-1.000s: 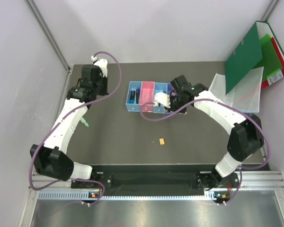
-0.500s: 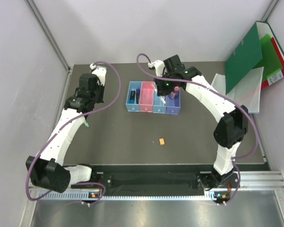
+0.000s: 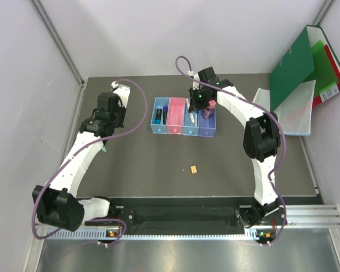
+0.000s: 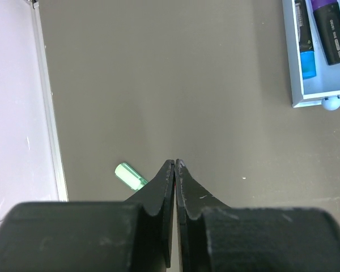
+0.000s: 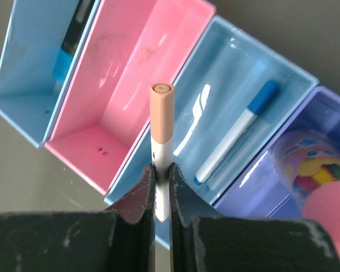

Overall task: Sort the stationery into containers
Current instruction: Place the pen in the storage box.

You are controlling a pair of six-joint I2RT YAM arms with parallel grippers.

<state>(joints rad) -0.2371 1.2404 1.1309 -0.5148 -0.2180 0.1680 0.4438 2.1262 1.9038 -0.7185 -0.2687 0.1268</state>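
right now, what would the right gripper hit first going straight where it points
Likely the wall between the pink plastic bin and the light blue bin holding a blue-capped white pen, its own peach-capped pen touching first.

Right wrist view: above the row of bins [image 5: 124, 68], the fingers of the right gripper [image 5: 161, 169] hid from me the lower barrel of the pinkish pen [image 5: 161, 113]; the pink-capped tube [image 5: 328, 209] in the row's end bin ran off-frame. Left wrist view: the purple marker [image 4: 331, 28] in the opposite end bin was cropped; a green item [image 4: 129, 174], well apart from the row, sat half behind the left gripper [image 4: 175, 164].
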